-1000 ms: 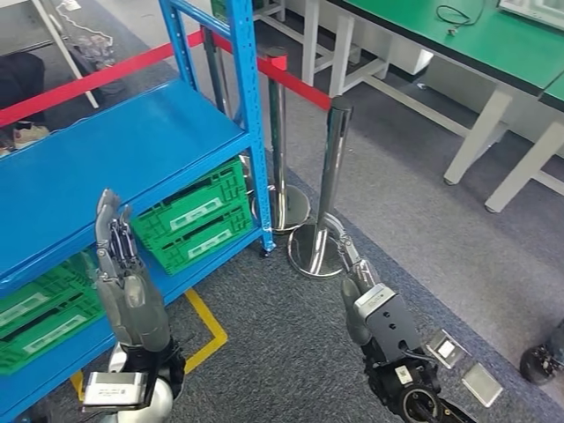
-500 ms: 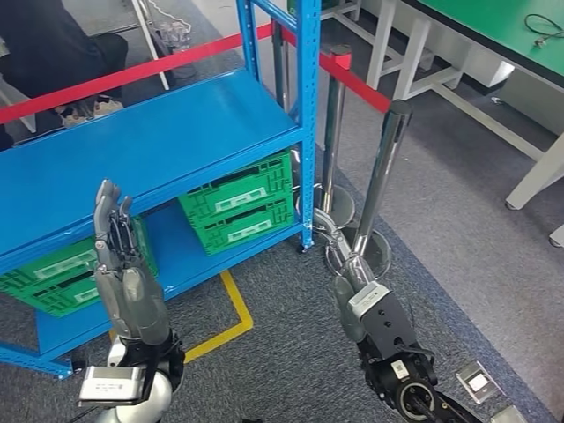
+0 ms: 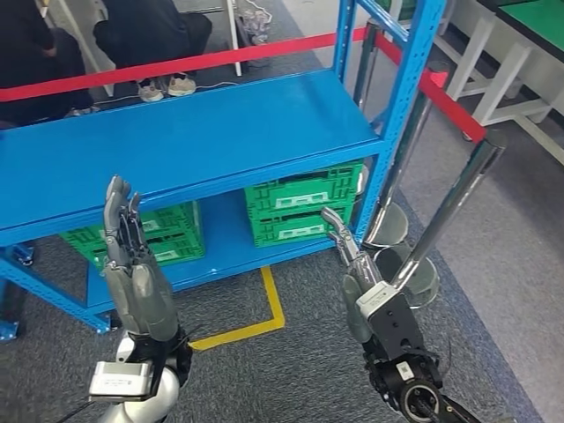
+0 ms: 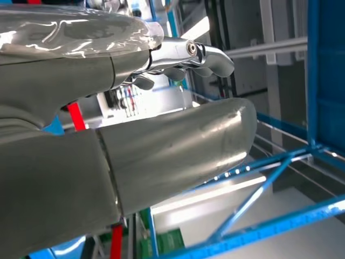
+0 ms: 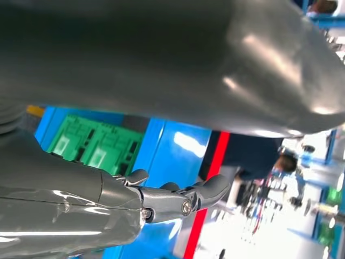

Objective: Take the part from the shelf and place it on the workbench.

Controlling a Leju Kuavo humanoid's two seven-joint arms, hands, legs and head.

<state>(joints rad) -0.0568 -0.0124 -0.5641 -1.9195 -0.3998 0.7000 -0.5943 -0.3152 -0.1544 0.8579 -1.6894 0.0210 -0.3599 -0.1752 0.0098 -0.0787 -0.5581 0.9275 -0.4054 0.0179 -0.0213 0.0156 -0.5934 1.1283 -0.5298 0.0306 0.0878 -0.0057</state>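
The blue shelf stands before me, its upper board bare. Two stacks of green crates sit on its lower board. I can't make out the part.

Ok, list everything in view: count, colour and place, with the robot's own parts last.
shelf: one, blue, straight ahead; its upper deck is bare
crates: two stacks, green, on the lower deck of the shelf
barrier tape: red, running behind the shelf and on to the right
barrier posts: chrome, on round bases, right of the shelf
floor marking: one yellow corner, on the grey carpet in front of the shelf
people: dark clothes and pale shoes, behind the tape
workbench: green top, white legs, far right corner
left hand: grey, raised, fingers straight, holds nothing
right hand: grey, fingers extended toward the shelf, holds nothing
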